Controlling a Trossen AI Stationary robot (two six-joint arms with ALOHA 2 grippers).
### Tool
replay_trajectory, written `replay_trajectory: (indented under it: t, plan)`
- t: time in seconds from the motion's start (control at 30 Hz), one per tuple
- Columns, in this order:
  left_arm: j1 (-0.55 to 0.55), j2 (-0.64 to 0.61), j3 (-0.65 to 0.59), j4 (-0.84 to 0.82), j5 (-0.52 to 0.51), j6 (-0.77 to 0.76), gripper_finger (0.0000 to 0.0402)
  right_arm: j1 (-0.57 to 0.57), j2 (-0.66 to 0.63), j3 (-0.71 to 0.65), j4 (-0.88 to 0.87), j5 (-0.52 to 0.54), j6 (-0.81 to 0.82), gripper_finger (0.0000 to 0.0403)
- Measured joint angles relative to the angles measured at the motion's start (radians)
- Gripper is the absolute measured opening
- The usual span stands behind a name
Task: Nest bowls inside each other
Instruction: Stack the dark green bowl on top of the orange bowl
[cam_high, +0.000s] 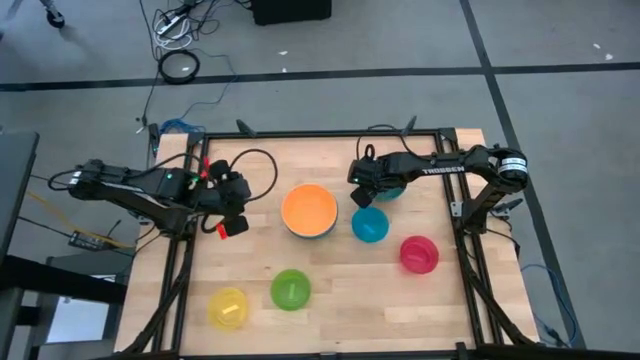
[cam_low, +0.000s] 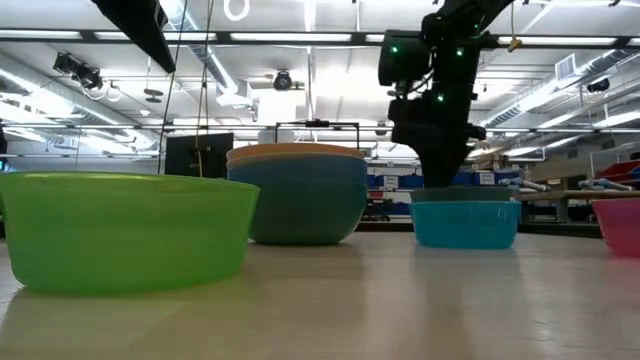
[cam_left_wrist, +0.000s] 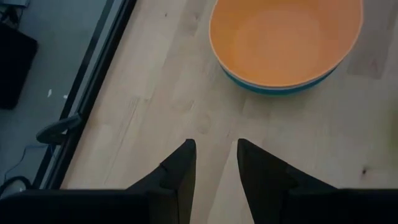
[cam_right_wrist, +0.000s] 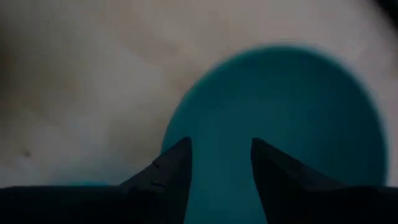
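Teal bowl being straddled directly beneath parted, empty right gripper, cyan bowl just beside, left gripper being held open over bare table short of orange bowl.

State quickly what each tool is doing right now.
Left tool: open, empty, beside the orange round plastic bowl.
Right tool: open over the teal round plastic bowl.

Overhead looks straight down; low looks level across table; wrists close, downward; orange bowl shared.
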Motion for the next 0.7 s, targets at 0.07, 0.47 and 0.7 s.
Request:
replay_trajectory:
  t: [0.07,0.47,0.7]
  plan:
    - [0.0,0.0,0.0,-0.002,0.0,0.0,0.0127,0.0,0.0,0.025,0.009,0.006,-0.008,0.0151]
    - [0.0,0.0,0.0,0.02,0.0,0.0,0.0127,0.048,-0.002,0.007,0.034,-0.052,0.05,0.0151]
    - [0.0,0.0,0.0,0.021,0.0,0.0,0.0127,0.04,-0.002,-0.088,0.106,-0.023,0.064,0.0147]
